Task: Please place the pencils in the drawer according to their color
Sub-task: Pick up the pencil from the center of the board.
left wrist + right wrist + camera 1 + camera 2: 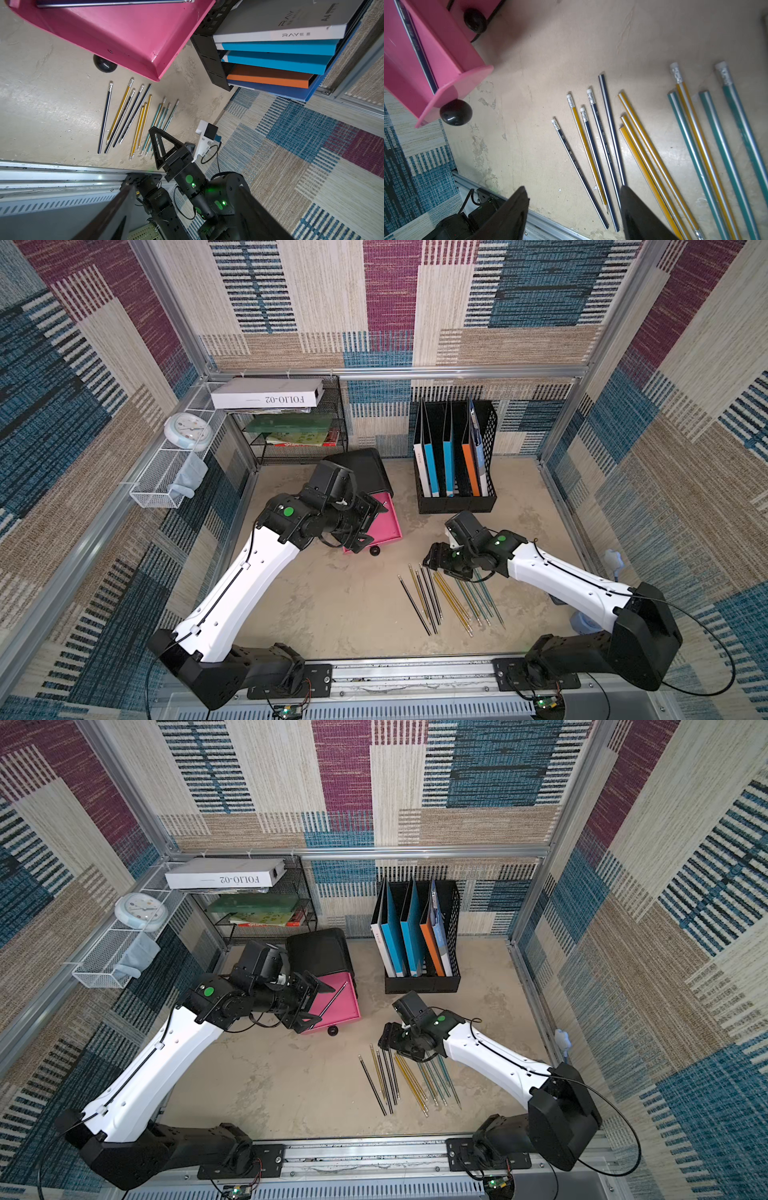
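R gripper (pixel 572 187) hangs over pencils (pixel 600 145), fingers spread, empty; should drop onto one black, pinch mid-shaft. L gripper (pixel 318 1002) spread too, by drawer (pixel 345 1006) w/ one black inside.

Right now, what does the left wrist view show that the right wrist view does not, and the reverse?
Only the left wrist view shows the black file holder with its folders. Only the right wrist view shows a second black knob and, up close, the right gripper's own open fingers. Both show the open pink drawer holding one black pencil, and the loose pencils beside it.
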Available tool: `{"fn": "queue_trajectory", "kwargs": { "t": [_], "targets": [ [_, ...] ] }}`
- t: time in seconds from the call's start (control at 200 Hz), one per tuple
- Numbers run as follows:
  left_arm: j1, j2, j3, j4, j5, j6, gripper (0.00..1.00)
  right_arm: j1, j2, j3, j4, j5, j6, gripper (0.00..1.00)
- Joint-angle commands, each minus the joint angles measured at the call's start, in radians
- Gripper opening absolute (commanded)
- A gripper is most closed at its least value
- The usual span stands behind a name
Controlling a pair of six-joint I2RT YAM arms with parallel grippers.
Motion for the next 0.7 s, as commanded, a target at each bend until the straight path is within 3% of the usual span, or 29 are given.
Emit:
{"fn": "queue_trajectory", "kwargs": {
  "t": [0.0, 0.296, 0.471, 0.556, 0.696],
  "targets": [
    [-0.003, 0.002, 0.006, 0.034, 0.016, -0.01, 0.77, -0.002, -0.001, 0.005, -0.034, 0.013, -0.013, 0.74],
    [-0.032, 0.023, 0.023, 0.073, -0.009, -0.019, 0.75, -0.002, -0.016, -0.009, -0.028, 0.035, -0.016, 0.73],
    [-0.047, -0.031, 0.034, 0.064, -0.159, -0.008, 0.76, -0.006, -0.047, -0.017, -0.03, 0.035, -0.032, 0.74],
    [-0.069, -0.011, 0.043, 0.046, -0.165, 0.033, 0.75, -0.008, -0.083, -0.038, -0.009, 0.035, -0.034, 0.74],
    [-0.092, -0.055, -0.093, 0.033, -0.237, 0.125, 0.71, -0.007, -0.136, -0.058, 0.031, 0.04, -0.05, 0.74]
  ]
}}
